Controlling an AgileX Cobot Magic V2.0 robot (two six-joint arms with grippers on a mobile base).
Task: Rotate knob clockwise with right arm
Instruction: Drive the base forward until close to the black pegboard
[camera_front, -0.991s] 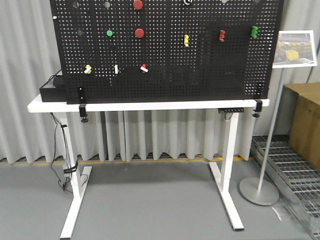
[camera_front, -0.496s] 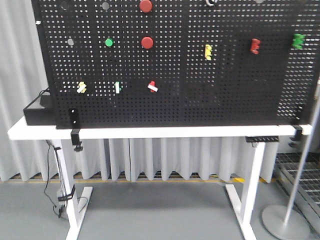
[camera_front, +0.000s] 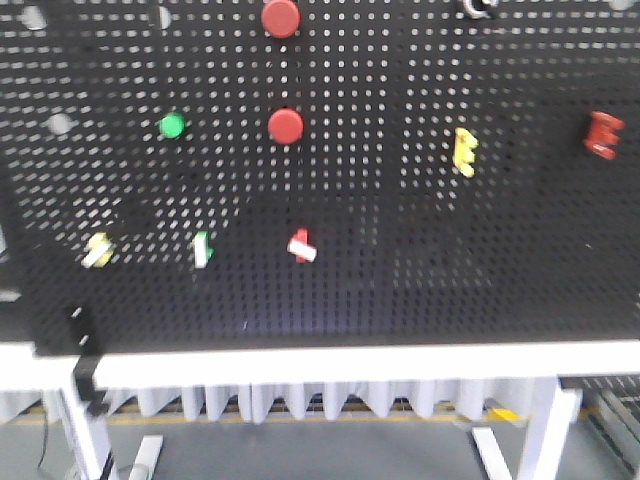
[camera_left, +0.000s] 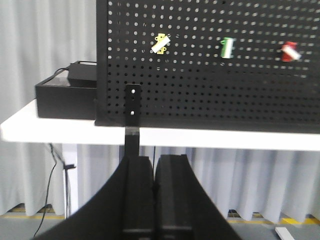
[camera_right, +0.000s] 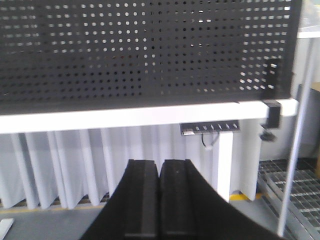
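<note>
A black pegboard (camera_front: 400, 260) stands on a white table (camera_front: 350, 366). Its lower row carries three small knobs with white bars: yellow (camera_front: 97, 249), green (camera_front: 202, 249) and red (camera_front: 301, 245). They also show in the left wrist view: yellow (camera_left: 160, 44), green (camera_left: 227, 47), red (camera_left: 289, 51). My left gripper (camera_left: 155, 162) is shut and empty, low in front of the table's left end. My right gripper (camera_right: 159, 165) is shut and empty, below the table edge near the board's right end. No knob shows in the right wrist view. Neither gripper shows in the front view.
Two round red buttons (camera_front: 286, 126), a green button (camera_front: 172, 126), a yellow handle (camera_front: 465, 151) and a red handle (camera_front: 603, 134) sit higher on the board. A black box (camera_left: 65, 92) stands left of it. A clamp (camera_right: 272, 107), power strip (camera_right: 212, 128) and grey pole (camera_right: 295, 150) are at right.
The front view has closed in on the pegboard: it now fills the frame, and most of the table legs and floor and the sign stand have left the view.
</note>
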